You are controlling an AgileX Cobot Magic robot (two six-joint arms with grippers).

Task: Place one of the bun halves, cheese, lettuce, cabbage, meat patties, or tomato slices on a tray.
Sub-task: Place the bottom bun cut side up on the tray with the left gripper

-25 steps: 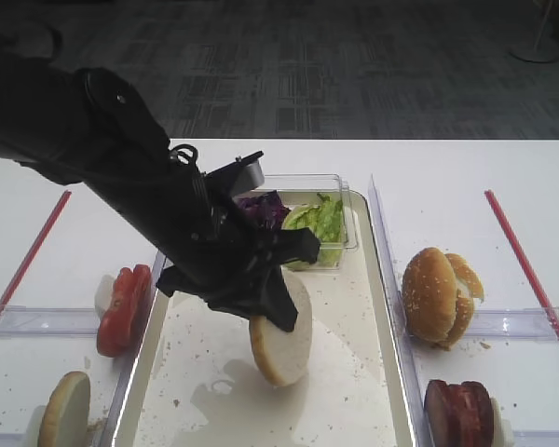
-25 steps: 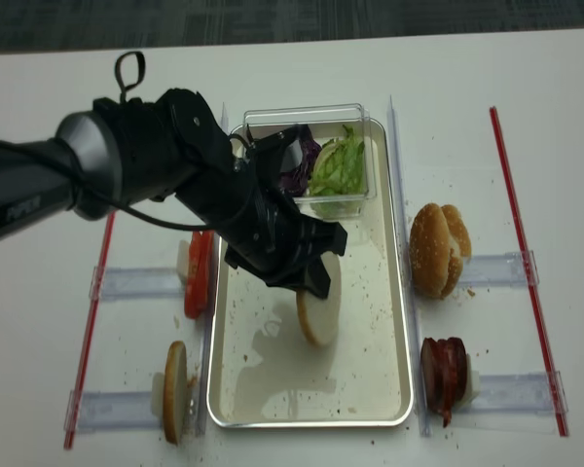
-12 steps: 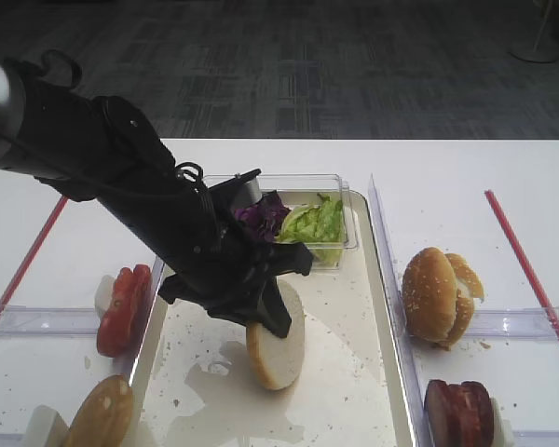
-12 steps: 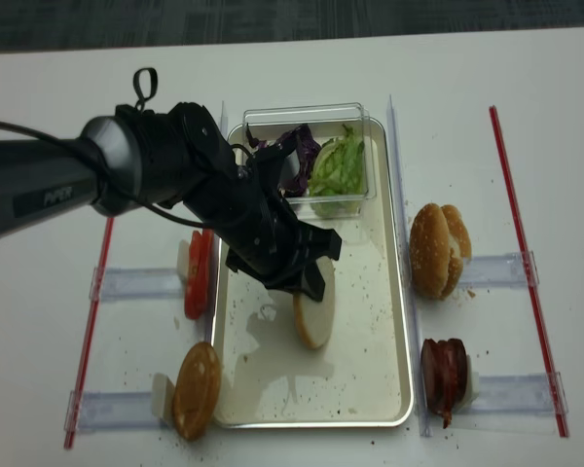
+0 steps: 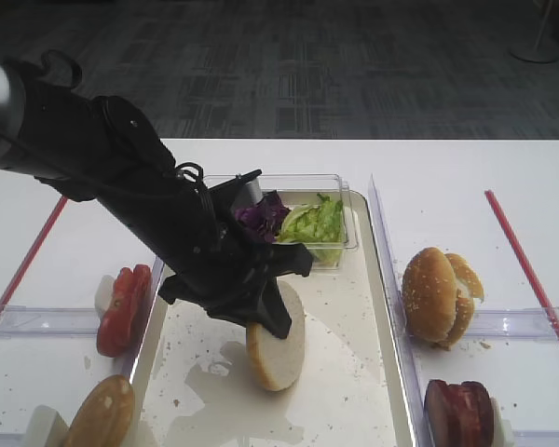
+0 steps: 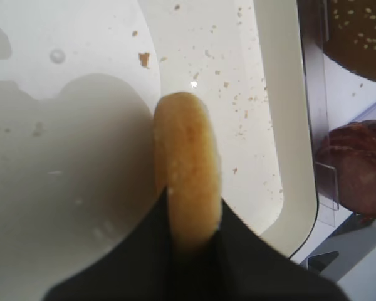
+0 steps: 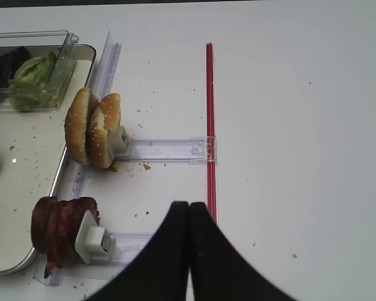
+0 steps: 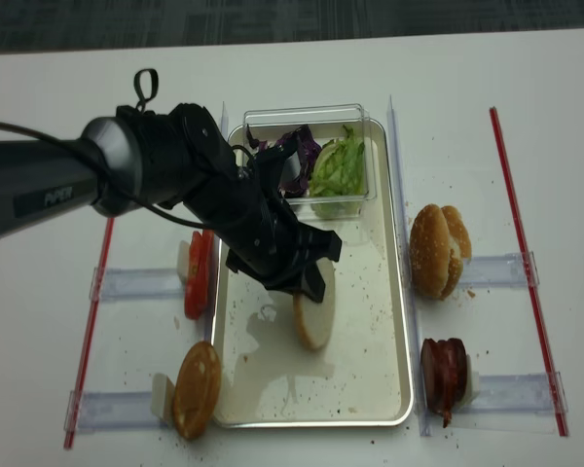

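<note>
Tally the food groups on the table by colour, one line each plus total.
Tan/cream: 3 — bun half, golden-brown domed half, sesame-seeded domed buns
Red: 2 — tomato slices, meat patties
Green: 1 — lettuce
Purple: 1 — cabbage
Total: 7

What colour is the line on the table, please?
Red line, clearest in the right wrist view.

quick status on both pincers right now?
Left pincer: shut on the bun half, held on edge over the tray.
Right pincer: half open, holding nothing.

Left arm (image 8: 175,185) overhangs the tray (image 8: 389,321); its right half lies bare.
</note>
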